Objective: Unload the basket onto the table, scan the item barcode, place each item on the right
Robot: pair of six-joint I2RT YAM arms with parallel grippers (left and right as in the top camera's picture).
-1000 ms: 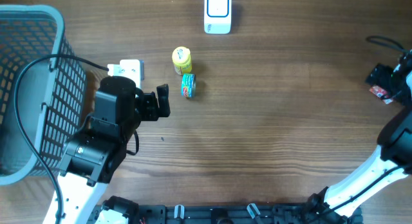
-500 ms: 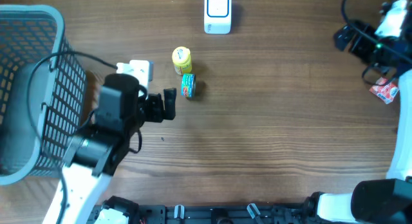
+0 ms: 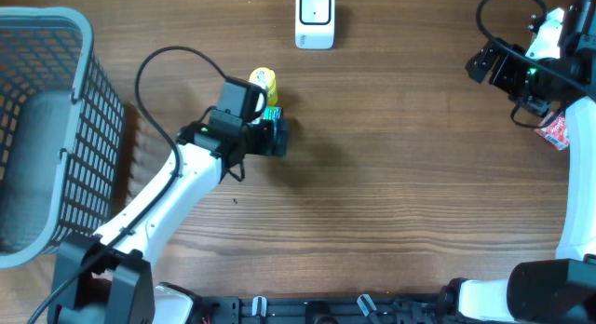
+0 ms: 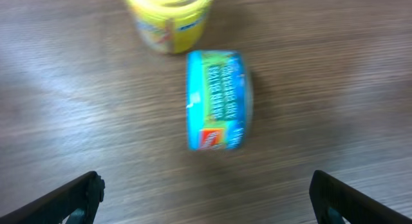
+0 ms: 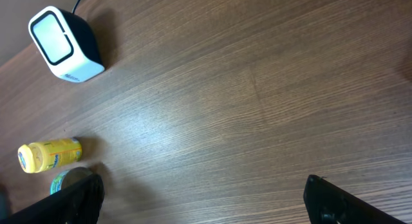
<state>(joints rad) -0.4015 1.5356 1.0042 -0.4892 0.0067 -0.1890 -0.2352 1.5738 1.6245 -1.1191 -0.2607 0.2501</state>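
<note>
A teal can (image 4: 215, 100) lies on its side on the wooden table, right beside a yellow bottle (image 4: 168, 18). My left gripper (image 4: 206, 198) hangs open just short of the can, its jaws spread wider than the can and nothing between them. From overhead the left gripper (image 3: 279, 136) covers most of the can (image 3: 270, 113), with the bottle (image 3: 264, 85) just behind it. The white and blue scanner (image 3: 315, 19) stands at the back centre. My right gripper (image 3: 498, 82) is open and empty at the back right, facing the scanner (image 5: 64, 44) and the bottle (image 5: 50, 154).
A grey mesh basket (image 3: 65, 26) fills the left side of the table. A red packet (image 3: 557, 130) lies at the right edge under the right arm. Bare wood stretches between the can and the right arm.
My left arm has stretched right from beside the basket until its open jaws are over the can. My right arm has swung from the right edge up to the back right.
</note>
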